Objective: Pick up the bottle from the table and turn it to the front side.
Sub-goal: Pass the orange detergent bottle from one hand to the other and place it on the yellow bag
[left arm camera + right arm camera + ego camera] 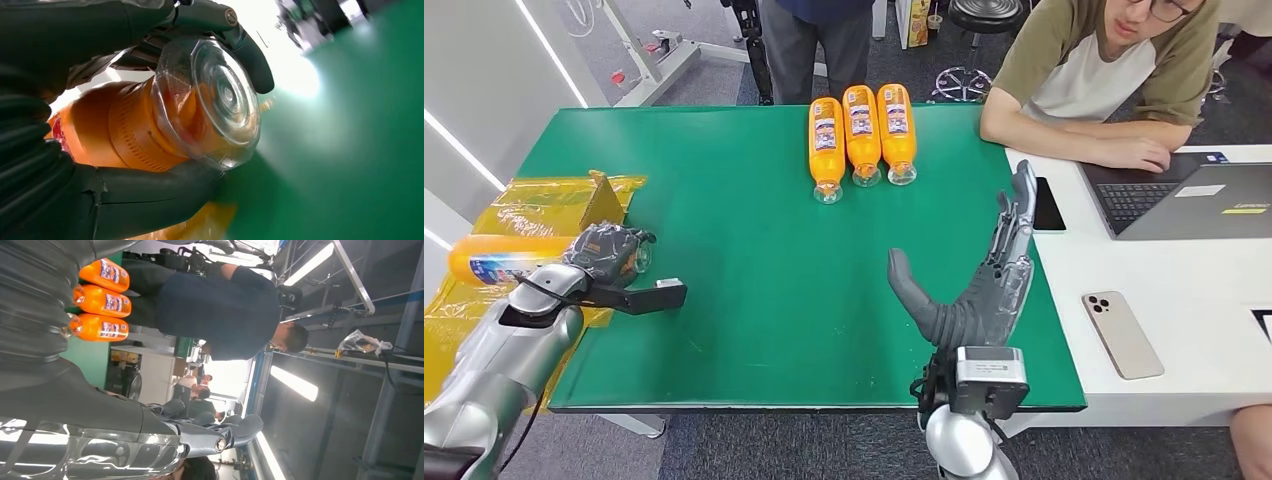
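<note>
Closest to our lens sits the right hand (984, 290), raised over the near edge of the green table (754, 290), its fingers (1016, 215) spread apart and pointing upward, thumb out to the side, with nothing in its grasp. We record the left hand (609, 252) at the table's left edge, its dark fingers (245, 50) wrapped around an orange bottle (499, 258); the bottle lies roughly level in that grip, its body extending away from the fingers out past the table edge, above a box covered in yellow tape. From the left wrist view we confirm the hold: the bottle's clear domed cap end (215, 100) faces the camera, clamped between the fingers above and the thumb (150, 187) below. Well beyond the right hand's fingers, near the far edge of the table, we note three more orange bottles (861, 135) lying side by side, touching, caps toward the robot. To the right of the open fingers stands a white desk carrying a dark phone (1048, 205), a laptop (1194, 195) and a light phone (1122, 333). One person (1114, 80) leans on that desk; another stands behind the far edge of the table.
</note>
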